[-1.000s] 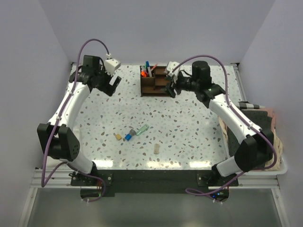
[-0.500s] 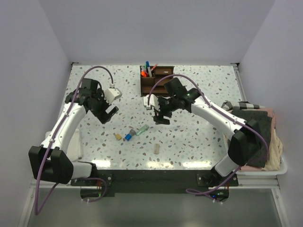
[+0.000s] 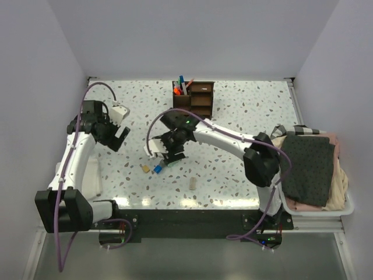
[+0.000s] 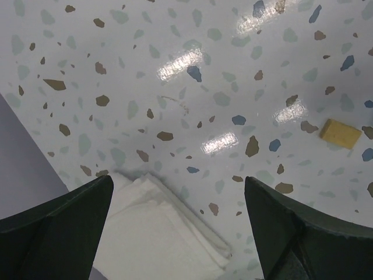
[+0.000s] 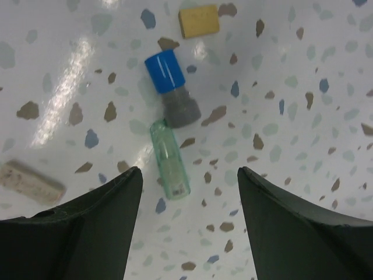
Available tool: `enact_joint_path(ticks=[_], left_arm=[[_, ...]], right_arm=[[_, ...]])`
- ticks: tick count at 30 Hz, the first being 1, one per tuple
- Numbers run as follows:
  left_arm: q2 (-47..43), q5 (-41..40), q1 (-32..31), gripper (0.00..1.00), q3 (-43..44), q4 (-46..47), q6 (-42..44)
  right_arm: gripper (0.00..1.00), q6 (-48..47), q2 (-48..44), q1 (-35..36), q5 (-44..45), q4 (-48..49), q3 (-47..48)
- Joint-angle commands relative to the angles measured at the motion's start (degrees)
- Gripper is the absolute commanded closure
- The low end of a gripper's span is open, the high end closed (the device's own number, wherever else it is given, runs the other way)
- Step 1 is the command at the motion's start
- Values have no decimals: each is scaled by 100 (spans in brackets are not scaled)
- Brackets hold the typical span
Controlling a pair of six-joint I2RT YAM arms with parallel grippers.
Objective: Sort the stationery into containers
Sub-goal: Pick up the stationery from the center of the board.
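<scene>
The dark brown wooden organizer (image 3: pixel 195 100) stands at the back middle, with pens and markers (image 3: pixel 182 86) upright in its left compartment. Loose stationery lies mid-table: a tan eraser (image 3: pixel 145 168), a blue-capped piece (image 3: pixel 158 168), a green marker (image 3: pixel 175 159) and a tan block (image 3: pixel 192 184). My right gripper (image 3: pixel 173 153) is open just above them. In the right wrist view its fingers straddle the green marker (image 5: pixel 170 158), with the blue-capped piece (image 5: pixel 171 87), the eraser (image 5: pixel 199 21) and the tan block (image 5: pixel 30 178) around. My left gripper (image 3: pixel 120 136) is open and empty at the left.
A white folded cloth (image 3: pixel 97 174) lies by the left edge and shows under the left gripper (image 4: pixel 163 233). A bin of dark and pink cloths (image 3: pixel 312 169) stands at the right edge. A yellow eraser (image 4: pixel 341 133) shows in the left wrist view.
My right arm has swung from the organizer down to the loose items and now hovers over the green marker. My left arm has pulled back toward the left edge.
</scene>
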Motion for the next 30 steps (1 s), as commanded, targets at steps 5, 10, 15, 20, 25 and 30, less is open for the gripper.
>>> enact_joint_path(ticks=[5,10,15,20,25,30], left_arm=[[192,539,1124,0,-399,746,-643],[237,304,873,0,-452,1045,-671],[281,180,730,0,-355,1273,-872],[281,400,888,0,-136,1309,-1171],[219,435,932,0,-188,1283,-1224],[175,426,932,0,-241,1168,-1172]], right_arm=[[32,-531,948,687,757,-653,1350],[36,-787,1264,881,1020,-927,1430],[37,-699,1449,951,1038,-1128,1552],[37,-682,1520,969,1038,-1103,1518],[37,-603,1581,969,977,-918,1544],[37,-489,1652,1030,854,-646,1553]])
